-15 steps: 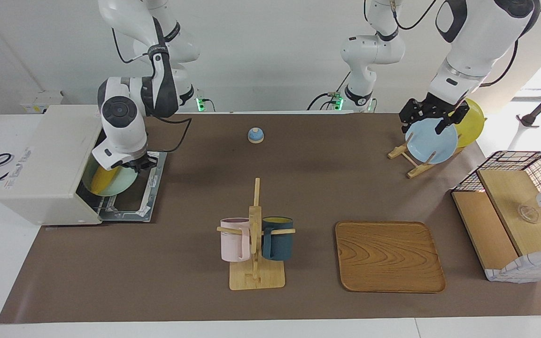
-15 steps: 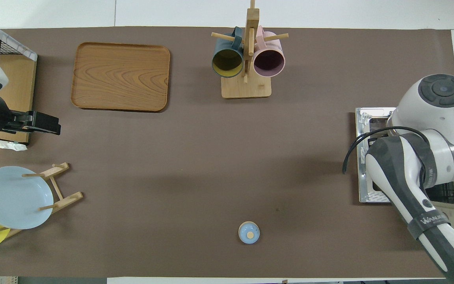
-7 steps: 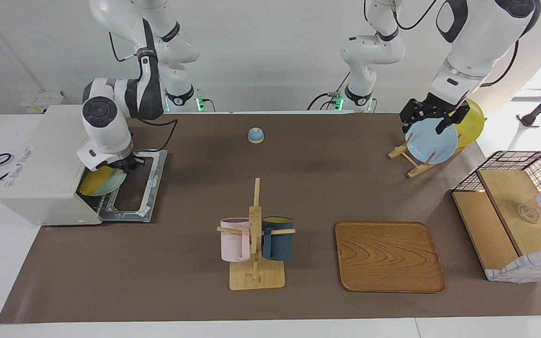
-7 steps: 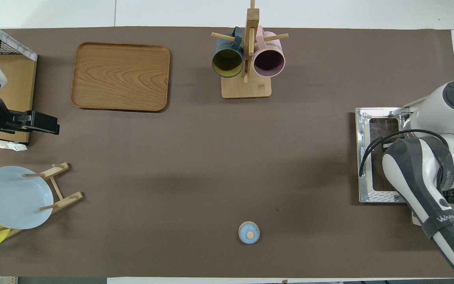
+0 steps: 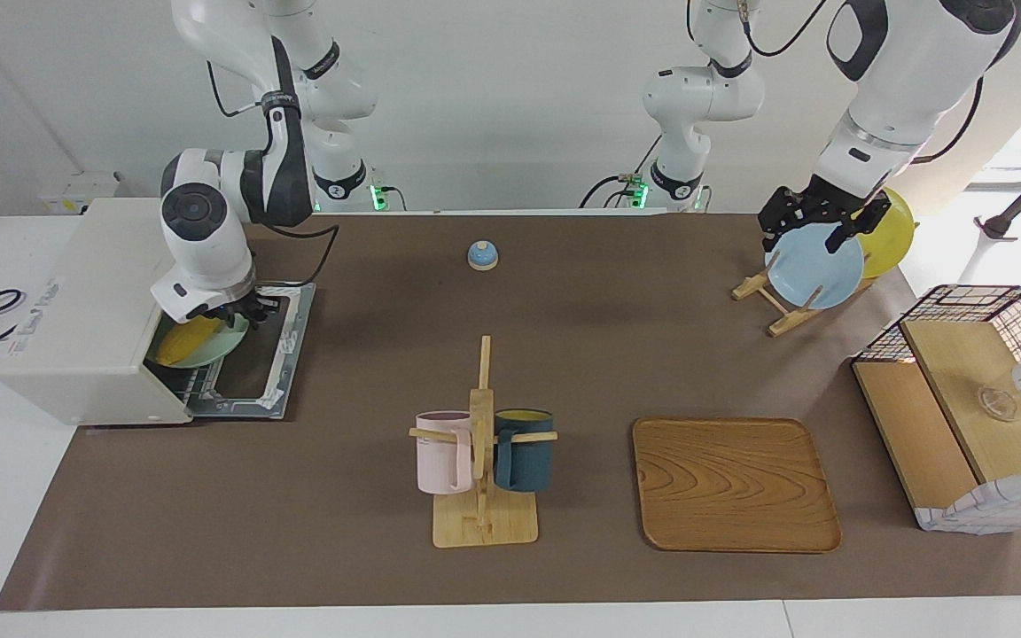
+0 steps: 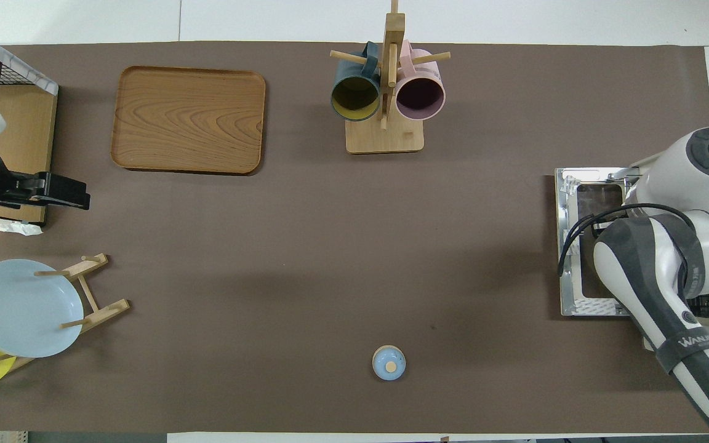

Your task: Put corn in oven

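Observation:
The yellow corn (image 5: pixel 184 342) lies on a pale green plate (image 5: pixel 220 347) that rests on the rack just inside the mouth of the off-white oven (image 5: pixel 76 301). The oven's door (image 5: pixel 267 354) is dropped open onto the table. My right gripper (image 5: pixel 237 313) is at the plate's rim nearest the robots, over the open door. In the overhead view my right arm hides the corn and the plate; only the door (image 6: pixel 576 246) shows. My left gripper (image 5: pixel 819 232) waits open above the plate rack, holding nothing.
A blue plate (image 5: pixel 816 266) and a yellow plate (image 5: pixel 890 232) stand in a wooden rack. A mug tree (image 5: pixel 482 452) with a pink and a dark blue mug, a wooden tray (image 5: pixel 735 483), a small blue knob (image 5: pixel 482 255) and a wire basket (image 5: pixel 971 390) are on the table.
My right arm carried the tilted plate with the corn into the oven mouth and lowered it flat onto the rack. The left arm stayed still.

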Controlling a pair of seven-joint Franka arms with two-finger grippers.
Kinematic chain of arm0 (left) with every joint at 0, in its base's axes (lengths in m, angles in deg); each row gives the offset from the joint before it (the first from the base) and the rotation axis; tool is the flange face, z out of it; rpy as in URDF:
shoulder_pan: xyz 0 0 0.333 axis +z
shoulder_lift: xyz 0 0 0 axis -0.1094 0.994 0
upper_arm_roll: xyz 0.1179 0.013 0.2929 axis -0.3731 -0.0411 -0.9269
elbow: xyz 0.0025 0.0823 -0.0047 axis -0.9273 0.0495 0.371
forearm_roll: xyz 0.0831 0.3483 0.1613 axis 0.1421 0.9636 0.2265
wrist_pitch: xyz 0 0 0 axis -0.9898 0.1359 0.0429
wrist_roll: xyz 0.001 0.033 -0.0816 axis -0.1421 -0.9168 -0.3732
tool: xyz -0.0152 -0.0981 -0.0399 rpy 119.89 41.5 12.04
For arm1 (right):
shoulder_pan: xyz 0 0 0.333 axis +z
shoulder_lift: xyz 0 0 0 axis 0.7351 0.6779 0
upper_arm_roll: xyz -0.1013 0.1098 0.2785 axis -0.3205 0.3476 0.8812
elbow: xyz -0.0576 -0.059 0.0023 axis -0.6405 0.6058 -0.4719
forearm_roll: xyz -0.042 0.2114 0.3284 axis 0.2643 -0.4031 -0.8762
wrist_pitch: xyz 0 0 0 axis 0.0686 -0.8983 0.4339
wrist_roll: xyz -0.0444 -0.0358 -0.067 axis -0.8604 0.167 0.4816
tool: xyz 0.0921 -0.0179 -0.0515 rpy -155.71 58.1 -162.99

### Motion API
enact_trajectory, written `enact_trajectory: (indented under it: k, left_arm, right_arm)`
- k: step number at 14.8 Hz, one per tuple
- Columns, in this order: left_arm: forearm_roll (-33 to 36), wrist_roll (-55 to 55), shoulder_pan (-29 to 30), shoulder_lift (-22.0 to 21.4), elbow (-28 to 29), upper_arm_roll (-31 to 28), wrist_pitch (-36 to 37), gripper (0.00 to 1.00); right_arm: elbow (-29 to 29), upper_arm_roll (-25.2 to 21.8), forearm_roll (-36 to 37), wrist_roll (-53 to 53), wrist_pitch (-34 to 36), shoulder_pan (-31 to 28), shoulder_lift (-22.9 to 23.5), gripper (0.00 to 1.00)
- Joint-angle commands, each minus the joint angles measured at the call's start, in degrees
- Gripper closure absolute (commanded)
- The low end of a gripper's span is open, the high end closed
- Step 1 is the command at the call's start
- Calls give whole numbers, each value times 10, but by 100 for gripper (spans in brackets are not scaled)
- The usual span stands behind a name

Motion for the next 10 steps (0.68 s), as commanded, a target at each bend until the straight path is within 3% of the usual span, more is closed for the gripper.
enact_trajectory:
  k: [1, 4, 5, 6, 10]
  left_arm:
    - [3, 4, 6, -9, 7, 4, 4, 0]
    - [3, 4, 6, -9, 7, 3, 4, 0]
    - [3, 4, 6, -9, 7, 3, 4, 0]
    - [3, 4, 6, -9, 7, 3, 4, 0]
    - [3, 4, 6, -9, 7, 4, 4, 0]
  right_arm:
    - [14, 9, 10, 9, 15, -2, -7, 60]
    - [65, 9, 5, 7, 59, 30, 5, 63]
    - [78, 10, 3, 1, 67, 42, 10, 75]
    - [77, 9, 0, -20, 61, 58, 11, 100]
    - [34, 11, -8, -102, 2, 82, 7, 100]
